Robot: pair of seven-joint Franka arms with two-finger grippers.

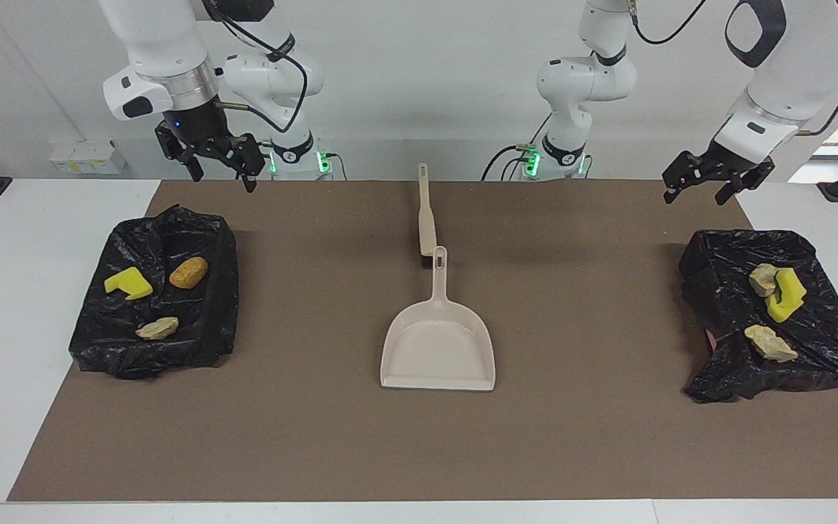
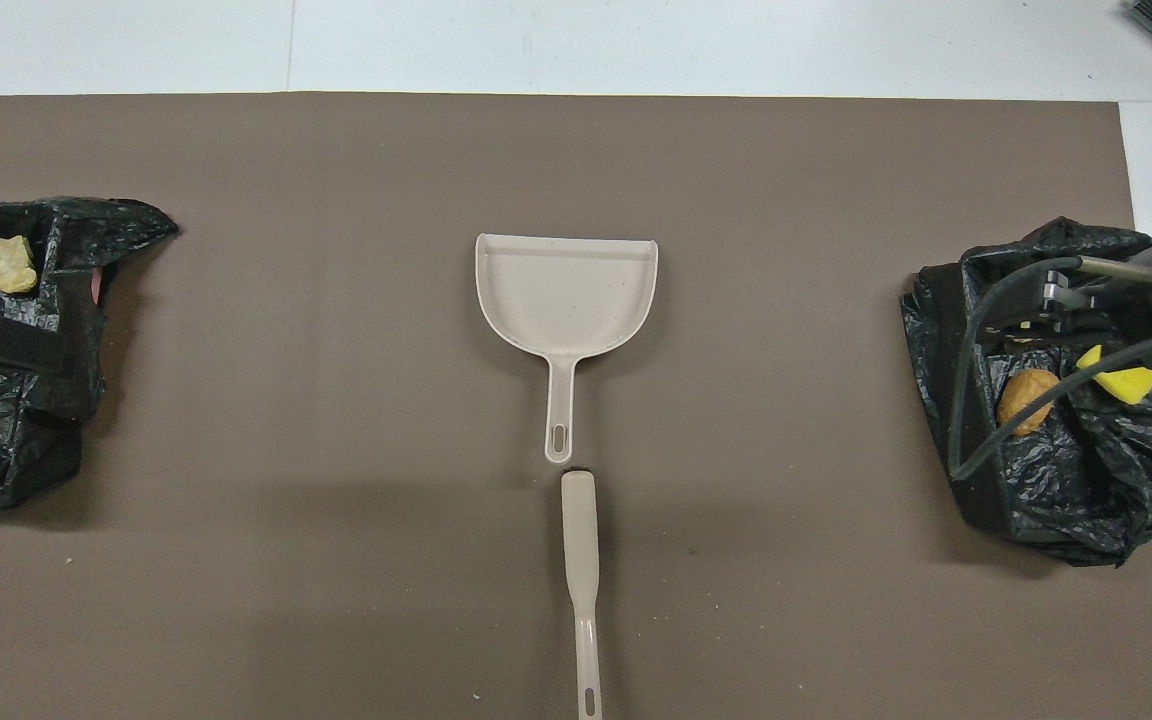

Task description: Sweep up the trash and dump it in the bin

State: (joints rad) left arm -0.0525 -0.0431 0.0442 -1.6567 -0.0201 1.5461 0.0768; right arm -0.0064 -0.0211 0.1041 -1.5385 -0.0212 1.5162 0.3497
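Observation:
Two black-bagged bins hold the trash. In the bin (image 1: 208,342) at the right arm's end lie a yellow sponge bit (image 1: 128,282), a bread-like piece (image 1: 188,271) and a beige lump (image 1: 157,328). The bin (image 1: 724,378) at the left arm's end holds two beige lumps (image 1: 762,279) (image 1: 772,343) and a yellow sponge (image 1: 786,295). My right gripper (image 1: 221,178) hangs open and empty, high over its bin. Over the other bin, my left gripper (image 1: 695,198) also stands open and empty. From overhead each gripper (image 2: 6,340) (image 2: 1056,300) covers part of its bin.
A beige dustpan (image 1: 439,349) lies at the middle of the brown mat (image 1: 317,437), its handle pointing toward the robots. The beige-handled brush (image 1: 426,211) lies in line with it, nearer to the robots. White table (image 1: 19,291) borders the mat.

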